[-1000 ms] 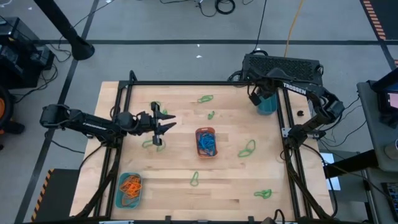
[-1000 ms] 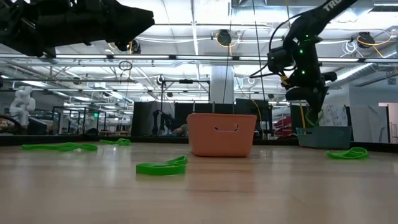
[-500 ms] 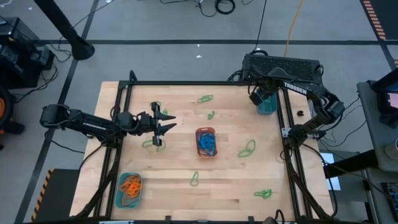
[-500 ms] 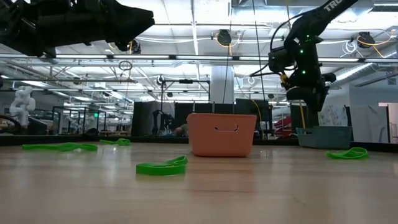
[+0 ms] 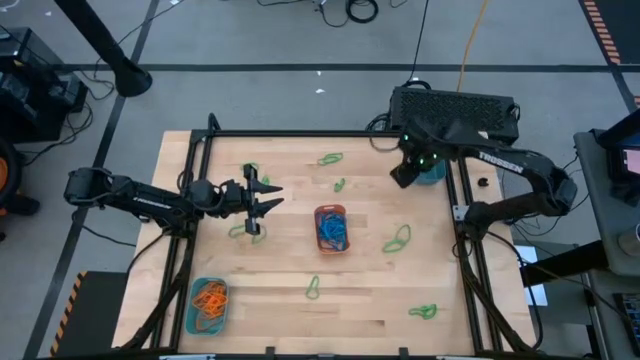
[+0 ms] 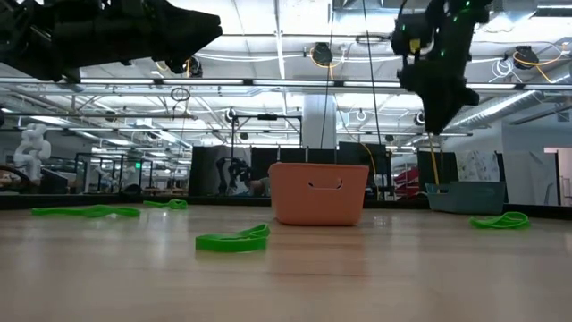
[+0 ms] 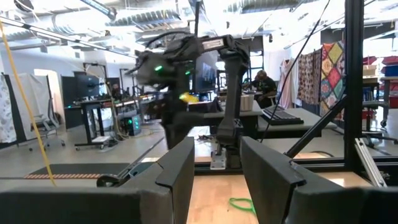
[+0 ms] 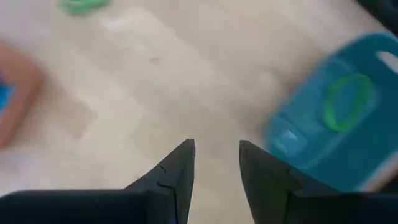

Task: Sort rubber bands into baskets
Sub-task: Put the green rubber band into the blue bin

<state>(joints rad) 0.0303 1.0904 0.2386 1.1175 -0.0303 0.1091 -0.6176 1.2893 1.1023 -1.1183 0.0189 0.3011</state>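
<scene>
My right gripper hangs open and points down over bare wood, just left of the far-right teal basket, in which a green rubber band lies. In the high view the gripper is beside that basket. The orange basket at the table's middle holds blue bands. A second teal basket near the front left holds orange bands. My left gripper waits open above the table's left part, nothing between its fingers.
Loose green bands lie flat on the wood: two at the far middle, one right of the orange basket, two near the front, two by my left gripper. A black frame rims the table.
A green band that hung under my right gripper over the far-right teal basket no longer hangs there. My right gripper has then risen and swung toward the table's left, away from that basket, tipping more steeply downward.
</scene>
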